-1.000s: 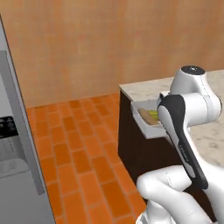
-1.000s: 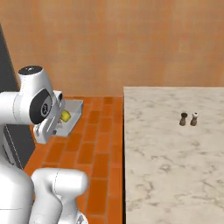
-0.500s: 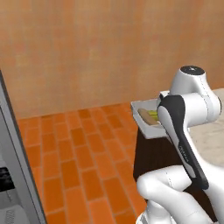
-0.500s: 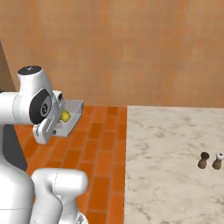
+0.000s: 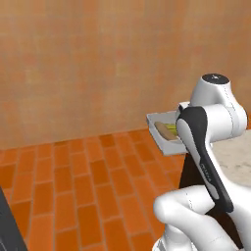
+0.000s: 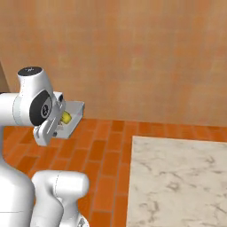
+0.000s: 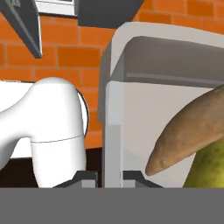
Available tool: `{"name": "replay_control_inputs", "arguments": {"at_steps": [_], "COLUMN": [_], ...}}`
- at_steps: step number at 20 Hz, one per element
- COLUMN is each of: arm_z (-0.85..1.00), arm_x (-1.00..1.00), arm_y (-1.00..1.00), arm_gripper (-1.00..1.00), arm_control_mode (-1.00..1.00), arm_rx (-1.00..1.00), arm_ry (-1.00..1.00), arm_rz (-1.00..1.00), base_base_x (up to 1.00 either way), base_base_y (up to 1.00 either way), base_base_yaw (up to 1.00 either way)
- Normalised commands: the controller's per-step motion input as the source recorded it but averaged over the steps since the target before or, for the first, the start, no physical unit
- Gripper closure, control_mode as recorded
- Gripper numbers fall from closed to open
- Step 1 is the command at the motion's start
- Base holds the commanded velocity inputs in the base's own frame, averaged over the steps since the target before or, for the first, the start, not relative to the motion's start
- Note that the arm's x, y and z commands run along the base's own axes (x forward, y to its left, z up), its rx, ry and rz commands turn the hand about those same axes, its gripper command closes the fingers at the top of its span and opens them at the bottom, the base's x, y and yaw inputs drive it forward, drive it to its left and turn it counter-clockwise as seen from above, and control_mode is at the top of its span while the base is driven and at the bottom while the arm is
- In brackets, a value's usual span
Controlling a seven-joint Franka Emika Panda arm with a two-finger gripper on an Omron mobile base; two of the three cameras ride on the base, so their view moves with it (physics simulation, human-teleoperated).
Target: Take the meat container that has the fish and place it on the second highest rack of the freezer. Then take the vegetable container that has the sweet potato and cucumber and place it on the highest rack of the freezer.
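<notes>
While the base swings round, the counter shakers have slid out of both base views and the freezer all but a dark edge. Jaws of the gripper [image 7: 109,175] clenched on the near wall of the vegetable container [image 7: 114,109]; sweet potato [image 7: 188,135] and cucumber [image 7: 208,168] lie just beyond the jaws. Judged: carry leg toward the highest rack, placement pending.

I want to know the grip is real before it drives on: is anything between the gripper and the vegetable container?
Nothing visible. In the hand view the gripper is shut on the vegetable container, its tips either side of the wall, with the sweet potato and cucumber inside.
</notes>
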Motion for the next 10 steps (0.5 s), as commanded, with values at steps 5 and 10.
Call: {"name": "replay_control_inputs", "arguments": {"at_steps": [5, 10], "arm_z": [0.0, 0.0], "arm_x": [0.0, 0.0], "arm_y": [0.0, 0.0], "arm_gripper": [1.0, 1.0], "arm_control_mode": [1.0, 1.0], "arm_rx": [0.0, 0.0], "arm_ry": [0.0, 0.0], "arm_rz": [0.0, 0.0], "base_base_x": [1.0, 1.0], "base_base_y": [-0.19, -0.2], "base_base_yaw": [0.28, 0.68]}}
